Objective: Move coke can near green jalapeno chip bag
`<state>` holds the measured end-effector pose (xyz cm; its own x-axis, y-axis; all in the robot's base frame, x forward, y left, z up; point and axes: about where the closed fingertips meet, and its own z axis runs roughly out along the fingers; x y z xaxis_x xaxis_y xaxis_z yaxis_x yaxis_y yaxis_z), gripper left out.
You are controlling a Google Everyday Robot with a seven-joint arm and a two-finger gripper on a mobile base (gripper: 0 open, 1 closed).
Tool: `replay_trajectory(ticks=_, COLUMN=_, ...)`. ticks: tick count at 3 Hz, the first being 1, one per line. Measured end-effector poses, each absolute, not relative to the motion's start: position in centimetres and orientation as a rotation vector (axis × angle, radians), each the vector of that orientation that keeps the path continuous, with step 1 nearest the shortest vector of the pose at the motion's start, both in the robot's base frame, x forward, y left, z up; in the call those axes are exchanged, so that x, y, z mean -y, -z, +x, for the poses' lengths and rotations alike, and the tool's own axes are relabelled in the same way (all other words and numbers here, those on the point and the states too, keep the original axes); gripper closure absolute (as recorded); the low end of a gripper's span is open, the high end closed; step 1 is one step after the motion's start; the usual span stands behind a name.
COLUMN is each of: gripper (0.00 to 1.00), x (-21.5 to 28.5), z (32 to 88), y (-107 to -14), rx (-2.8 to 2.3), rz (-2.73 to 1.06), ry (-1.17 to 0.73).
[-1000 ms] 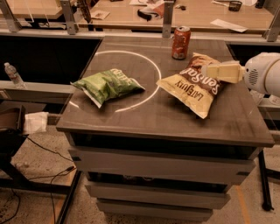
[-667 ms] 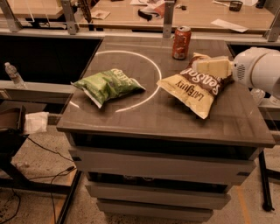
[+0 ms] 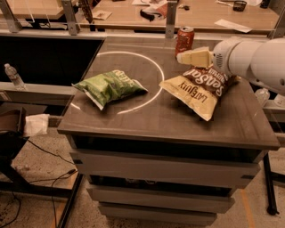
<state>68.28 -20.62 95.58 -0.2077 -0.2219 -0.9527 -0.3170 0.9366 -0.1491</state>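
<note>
The coke can (image 3: 184,39) stands upright at the far edge of the grey table, red-orange with a silver top. The green jalapeno chip bag (image 3: 109,86) lies on the table's left half, inside a white painted circle. My gripper (image 3: 181,57) reaches in from the right on a white arm (image 3: 249,62). Its cream fingertips point left, just in front of and below the can, above the top of the brown and cream chip bag (image 3: 197,89). It holds nothing that I can see.
The table (image 3: 156,118) has drawers below its front edge. A wooden bench with tools and papers (image 3: 200,11) runs behind it past metal posts. A water bottle (image 3: 14,76) stands on a shelf at left. Cables lie on the floor at lower left.
The arm has moved left across the brown bag, bringing the gripper tip from the bag's right side to just in front of the coke can. Can and bags have not moved.
</note>
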Motion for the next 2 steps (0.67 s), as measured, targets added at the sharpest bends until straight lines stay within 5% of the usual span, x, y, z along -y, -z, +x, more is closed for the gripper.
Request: replay_trajectory(ticks=2, gripper=0.0, x=16.6, z=75.4, y=-95.4, rx=-1.792, rz=-0.507, ry=-0.051)
